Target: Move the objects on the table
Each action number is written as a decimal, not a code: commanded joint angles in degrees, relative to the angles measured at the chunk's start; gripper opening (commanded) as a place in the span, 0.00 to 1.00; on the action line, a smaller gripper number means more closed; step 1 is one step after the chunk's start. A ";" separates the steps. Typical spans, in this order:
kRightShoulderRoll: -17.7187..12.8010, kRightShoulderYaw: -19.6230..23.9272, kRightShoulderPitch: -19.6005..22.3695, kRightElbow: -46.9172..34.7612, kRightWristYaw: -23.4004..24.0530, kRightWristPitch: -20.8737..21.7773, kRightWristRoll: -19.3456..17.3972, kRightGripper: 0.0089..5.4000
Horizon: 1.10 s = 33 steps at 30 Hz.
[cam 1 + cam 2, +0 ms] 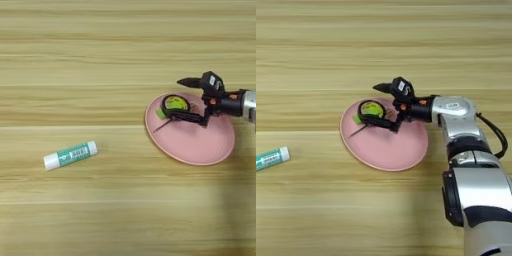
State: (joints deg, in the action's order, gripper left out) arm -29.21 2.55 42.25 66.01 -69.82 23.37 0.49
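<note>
The right gripper (378, 104) hangs with fingers apart around the tape roll (175, 104) on the pink plate's (200, 147) left rim, glue stick (70, 155) well apart.

Right gripper (377, 104) over pink plate (387, 150), fingers spread, black tape roll (370, 109) between them on the plate. Small green block (358, 119) beside roll. Glue stick (271, 158) well apart, on table (316, 60), cut by left edge.
</note>
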 commanded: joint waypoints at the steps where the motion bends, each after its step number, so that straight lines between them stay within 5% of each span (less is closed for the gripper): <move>1: -2.37 0.09 3.82 -1.90 2.92 1.14 0.08 1.00; 33: -1.33 -4.28 3.28 1.11 8.09 1.84 5.14 1.00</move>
State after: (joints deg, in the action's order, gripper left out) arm -28.92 -1.94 41.81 69.43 -63.82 24.39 5.75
